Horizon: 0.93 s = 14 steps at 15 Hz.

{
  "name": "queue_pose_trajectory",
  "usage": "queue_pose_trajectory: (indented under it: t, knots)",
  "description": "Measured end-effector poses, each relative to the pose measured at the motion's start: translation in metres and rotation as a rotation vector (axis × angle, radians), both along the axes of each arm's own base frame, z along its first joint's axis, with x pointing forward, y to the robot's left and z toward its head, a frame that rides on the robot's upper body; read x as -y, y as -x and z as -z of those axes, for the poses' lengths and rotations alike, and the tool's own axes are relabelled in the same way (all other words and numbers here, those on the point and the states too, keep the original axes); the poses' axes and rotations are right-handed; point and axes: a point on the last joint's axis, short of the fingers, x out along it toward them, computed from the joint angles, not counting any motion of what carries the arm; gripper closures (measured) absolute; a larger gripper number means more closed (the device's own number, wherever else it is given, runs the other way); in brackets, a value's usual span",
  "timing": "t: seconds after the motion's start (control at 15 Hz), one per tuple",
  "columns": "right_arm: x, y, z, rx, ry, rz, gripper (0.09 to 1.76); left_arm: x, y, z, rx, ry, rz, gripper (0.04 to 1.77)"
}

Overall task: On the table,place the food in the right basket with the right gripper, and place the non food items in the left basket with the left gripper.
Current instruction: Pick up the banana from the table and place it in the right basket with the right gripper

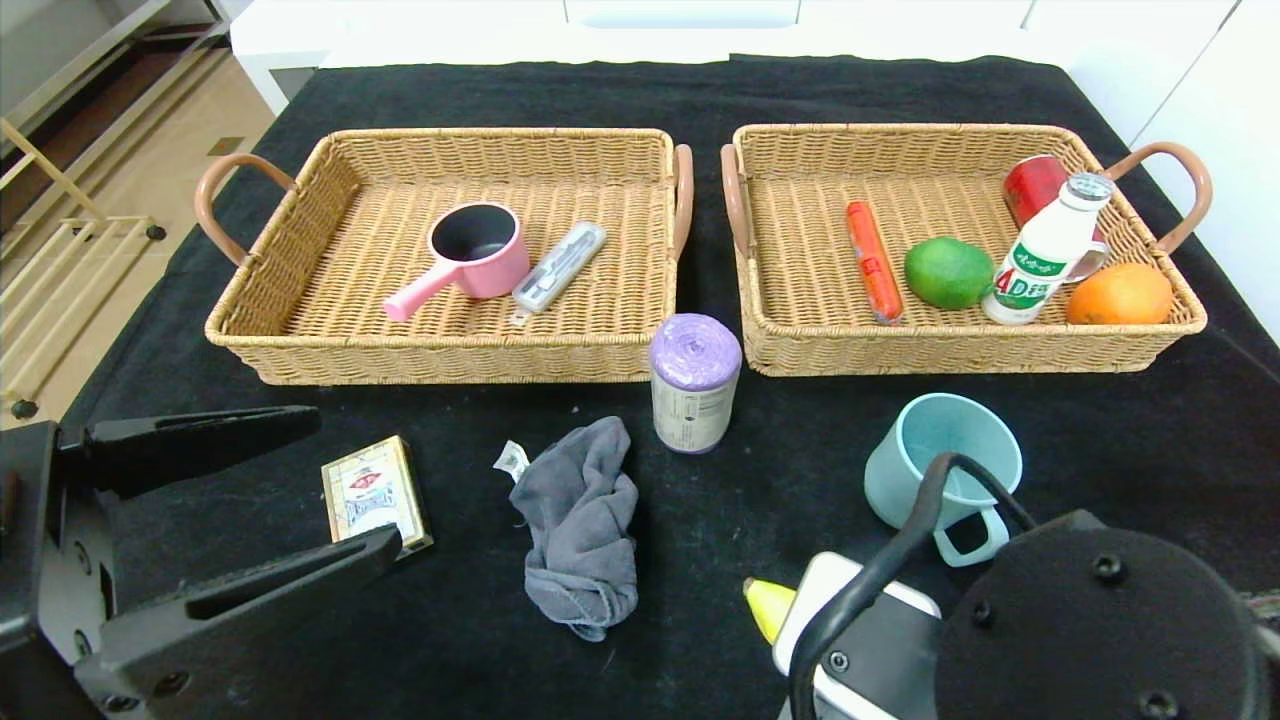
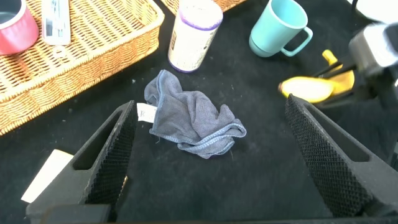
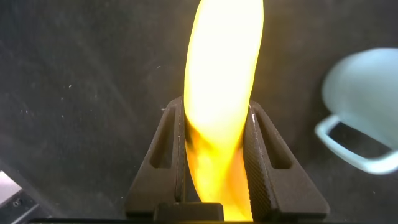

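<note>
Black cloth (image 1: 1000, 470) covers table; right claw (image 3: 214, 180) grasps probable banana (image 3: 224, 81), left claw (image 2: 211, 168) released.

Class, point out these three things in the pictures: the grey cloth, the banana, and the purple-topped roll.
grey cloth (image 2: 193, 121), left wrist view, middle of the crumpled fabric.
banana (image 3: 222, 81), right wrist view, its yellow body above the fingers.
purple-topped roll (image 1: 694, 400), head view, its labelled side.

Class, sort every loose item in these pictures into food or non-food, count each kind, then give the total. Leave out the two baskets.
Food: 6 – sausage, lime, orange, AD milk bottle, red can, banana.
Non-food: 6 – pink pot, cutlery case, bag roll, cloth, card deck, blue mug.
Total: 12
</note>
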Motion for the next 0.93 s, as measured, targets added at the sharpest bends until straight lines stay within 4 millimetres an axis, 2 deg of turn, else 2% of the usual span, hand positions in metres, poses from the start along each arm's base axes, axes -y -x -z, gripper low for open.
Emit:
queue_pose_trajectory:
  t: [0.47,0.93]
  knots:
    - [0.024,0.000,-0.024,0.037,-0.096,0.049,1.23,0.001,-0.002,0.002,-0.011,-0.005,-0.002,0.09]
    - [0.047,-0.021,-0.052,0.104,-0.196,0.177,1.23,0.001,-0.003,0.002,-0.012,-0.006,-0.002,0.09]
